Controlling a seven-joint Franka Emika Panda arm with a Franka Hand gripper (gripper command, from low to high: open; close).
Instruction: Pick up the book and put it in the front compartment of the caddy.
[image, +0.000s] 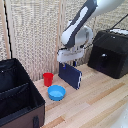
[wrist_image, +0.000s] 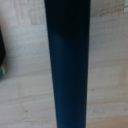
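Below the gripper (image: 67, 62) stands the book (image: 70, 75), on edge, its top margin between the open fingers, its lower corner on the tabletop (image: 95, 105). In the wrist view the book (wrist_image: 68, 65) is a dark band running straight away from the camera. Red cup (image: 48, 79) and blue bowl (image: 56, 92) sit just beside it, toward the exterior view's left. Beyond them lies the caddy (image: 17, 95), open-topped, so the carry likely runs leftward over both.

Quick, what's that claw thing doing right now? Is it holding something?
End effector: open, not holding anything, around the top edge of the book, which stands upright on the table.
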